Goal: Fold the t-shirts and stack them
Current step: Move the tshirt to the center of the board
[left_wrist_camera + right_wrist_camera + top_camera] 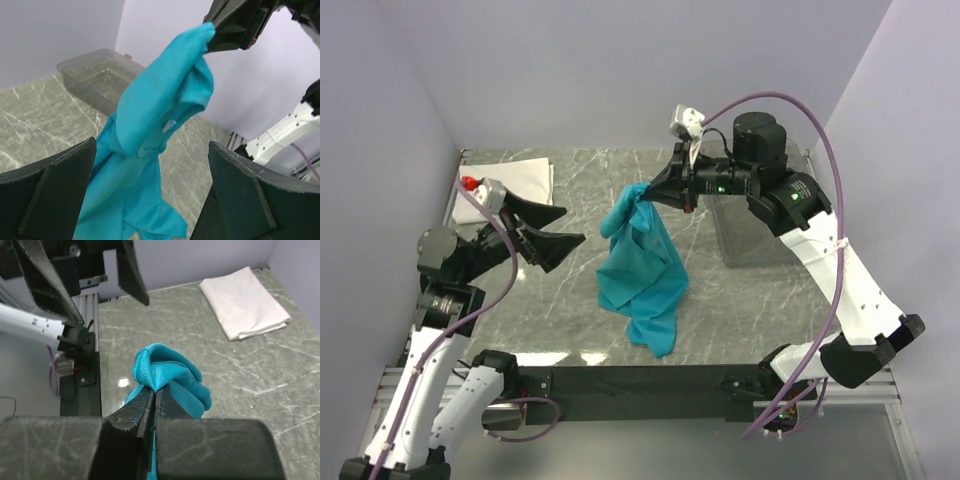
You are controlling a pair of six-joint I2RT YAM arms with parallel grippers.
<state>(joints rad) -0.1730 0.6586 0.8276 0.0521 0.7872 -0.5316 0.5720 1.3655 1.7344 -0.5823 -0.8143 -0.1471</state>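
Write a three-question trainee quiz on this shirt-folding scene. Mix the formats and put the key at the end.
1. True or false: the right end effector is shut on the teal t-shirt, holding one end of it up above the table.
2. Multiple choice: the white t-shirt is (a) hanging from the left end effector, (b) lying folded at the far left of the table, (c) spread flat under the teal one.
3. Fill in the blank: the left end effector is ____ and holds nothing.
Key: 1 true; 2 b; 3 open.
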